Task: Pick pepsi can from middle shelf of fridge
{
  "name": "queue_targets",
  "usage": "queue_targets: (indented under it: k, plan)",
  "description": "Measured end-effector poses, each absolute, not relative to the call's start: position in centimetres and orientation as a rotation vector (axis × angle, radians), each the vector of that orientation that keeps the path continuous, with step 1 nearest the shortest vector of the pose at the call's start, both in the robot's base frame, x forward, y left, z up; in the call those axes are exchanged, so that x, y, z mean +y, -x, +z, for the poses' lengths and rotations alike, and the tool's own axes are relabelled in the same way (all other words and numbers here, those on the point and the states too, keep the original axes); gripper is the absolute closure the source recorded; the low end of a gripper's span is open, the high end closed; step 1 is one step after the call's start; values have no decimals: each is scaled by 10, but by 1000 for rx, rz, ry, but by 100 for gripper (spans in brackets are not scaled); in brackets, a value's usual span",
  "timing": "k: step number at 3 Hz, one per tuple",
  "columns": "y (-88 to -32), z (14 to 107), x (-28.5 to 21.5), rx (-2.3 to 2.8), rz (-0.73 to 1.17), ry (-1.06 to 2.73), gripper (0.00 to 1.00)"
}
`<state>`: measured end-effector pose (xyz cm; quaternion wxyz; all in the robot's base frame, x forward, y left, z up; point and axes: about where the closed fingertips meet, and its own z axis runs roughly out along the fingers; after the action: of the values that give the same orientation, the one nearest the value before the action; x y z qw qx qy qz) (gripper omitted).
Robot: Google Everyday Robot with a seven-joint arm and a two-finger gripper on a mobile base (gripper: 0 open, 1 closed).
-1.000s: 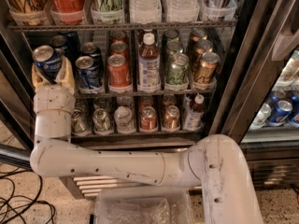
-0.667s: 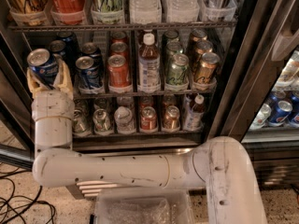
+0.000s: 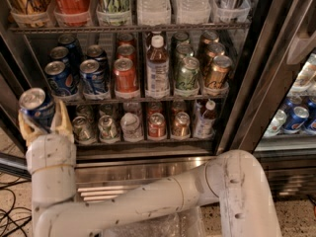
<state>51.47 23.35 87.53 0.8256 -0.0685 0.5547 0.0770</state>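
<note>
RISK: pepsi can [image 3: 37,106] is sitting tilted in the claw [image 3: 44,121]; it could be slipping loose or clipping the fridge [image 3: 247,83] frame | POSE: arm [image 3: 148,201] is lying low across the front, wrist standing upright, claw pointing up, clamping the can | LOC: can is sitting outside the cabinet, below-left of the middle shelf [image 3: 148,100]

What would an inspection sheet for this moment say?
Surface: middle shelf of the fridge, stocked.
Job's things: pepsi can off the shelf, tilted, at lower left.
Clutter: blue cans, red can, bottle, green can, gold can on the shelf.
Grippers: gripper shut on the pepsi can, left of the shelves.
Cables: cables at lower left.
Surroundings: second cooler at right.
</note>
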Motion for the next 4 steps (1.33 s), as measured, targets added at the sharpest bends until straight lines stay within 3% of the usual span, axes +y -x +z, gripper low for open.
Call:
queue_targets:
  k: [3,4]
  plan:
    - [-364,896,264,1072,56,534,100]
    - [-354,901,271,1028,64,566,100]
